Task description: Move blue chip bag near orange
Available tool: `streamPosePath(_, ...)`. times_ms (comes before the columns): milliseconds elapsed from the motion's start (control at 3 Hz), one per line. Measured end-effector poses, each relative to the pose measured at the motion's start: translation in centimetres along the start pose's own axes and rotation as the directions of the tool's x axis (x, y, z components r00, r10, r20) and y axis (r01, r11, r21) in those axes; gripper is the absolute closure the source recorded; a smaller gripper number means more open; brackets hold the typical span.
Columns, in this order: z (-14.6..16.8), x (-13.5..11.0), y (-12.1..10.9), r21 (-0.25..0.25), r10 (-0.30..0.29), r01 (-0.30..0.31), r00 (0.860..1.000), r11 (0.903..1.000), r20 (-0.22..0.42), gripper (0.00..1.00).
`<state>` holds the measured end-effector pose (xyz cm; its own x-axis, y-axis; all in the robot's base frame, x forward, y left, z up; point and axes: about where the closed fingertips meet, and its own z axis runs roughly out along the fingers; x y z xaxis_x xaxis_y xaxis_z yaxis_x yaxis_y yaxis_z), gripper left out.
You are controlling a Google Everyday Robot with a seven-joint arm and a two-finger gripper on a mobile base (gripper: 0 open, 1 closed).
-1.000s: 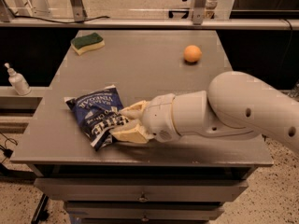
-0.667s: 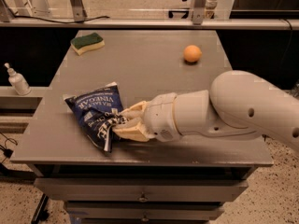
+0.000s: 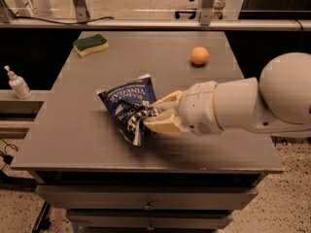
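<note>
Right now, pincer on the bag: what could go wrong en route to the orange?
The pincer grips the blue chip bag only by its crumpled edge; it may slip out. The orange is round and loose; the bag or arm could knock it rolling off the table.

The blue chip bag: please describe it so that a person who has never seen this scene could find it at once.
On the grey table, look near the front middle, where the robot's hand pinches something. That is the blue chip bag: crinkly, dark navy with white lettering, bigger than the orange and the green-and-yellow sponge at the back.
</note>
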<state>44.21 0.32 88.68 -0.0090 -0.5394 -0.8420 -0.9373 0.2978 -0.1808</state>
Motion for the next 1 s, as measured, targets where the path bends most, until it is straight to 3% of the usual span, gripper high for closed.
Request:
streamPosePath(333, -3.6, 0.5, -1.7, 0.057, -0.011, 0.014, 0.999, 0.9983, -0.053, 1.00)
streamPosePath(667, -3.6, 0.5, -1.7, 0.057, -0.010, 0.013, 0.999, 0.9983, -0.053, 1.00)
streamPosePath(1000, -5.3, 2.0, -2.5, 0.132, 0.036, -0.025, 0.996, 0.9909, -0.076, 1.00)
